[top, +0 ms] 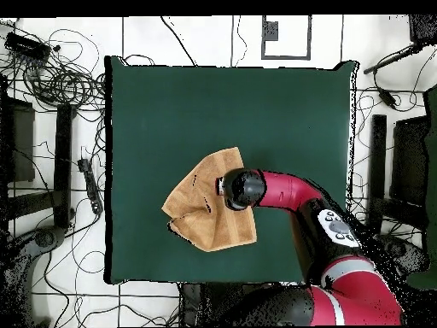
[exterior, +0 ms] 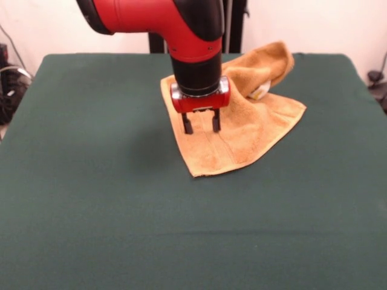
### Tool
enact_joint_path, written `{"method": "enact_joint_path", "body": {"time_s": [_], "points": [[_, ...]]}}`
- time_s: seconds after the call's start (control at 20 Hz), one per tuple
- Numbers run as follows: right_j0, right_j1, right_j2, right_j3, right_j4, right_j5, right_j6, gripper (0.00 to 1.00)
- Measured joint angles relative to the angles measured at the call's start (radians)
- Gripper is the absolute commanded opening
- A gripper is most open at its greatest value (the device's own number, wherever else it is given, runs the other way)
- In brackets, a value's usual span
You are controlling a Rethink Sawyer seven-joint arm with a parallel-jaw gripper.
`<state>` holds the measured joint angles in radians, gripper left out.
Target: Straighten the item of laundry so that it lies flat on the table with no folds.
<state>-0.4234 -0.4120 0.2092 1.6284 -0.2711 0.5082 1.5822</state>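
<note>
In the front view, the dark green surface (exterior: pixel 91 199) is lying bare across its whole left half, toward nine o'clock. Moving right, the red and black arm (exterior: pixel 175 24) is coming down from twelve o'clock, and its gripper (exterior: pixel 201 124) is standing over the upper left part of the golden-orange towel (exterior: pixel 242 136), just above the middle of the picture. The jaws are standing apart, a clear gap showing between the two dark prongs, which are pointing down at the cloth and gripping nothing; whether the tips are touching the towel cannot be told. The towel is resting on the surface just right of centre, with one flat corner pointing toward six o'clock and another toward three o'clock. Its far corner, toward one o'clock, is folded up and bunched into a raised hump, and a small white label (exterior: pixel 260 92) is showing beneath that fold. In the overhead view the towel (top: pixel 205 218) is lying near the table's middle, a crease running through it beside the arm's end.
</note>
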Motion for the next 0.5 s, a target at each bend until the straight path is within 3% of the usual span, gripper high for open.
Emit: {"method": "enact_joint_path", "body": {"time_s": [0.5], "points": [[0.0, -0.001, 0.007, -0.008, -0.028, 0.013, 0.0, 1.0]]}}
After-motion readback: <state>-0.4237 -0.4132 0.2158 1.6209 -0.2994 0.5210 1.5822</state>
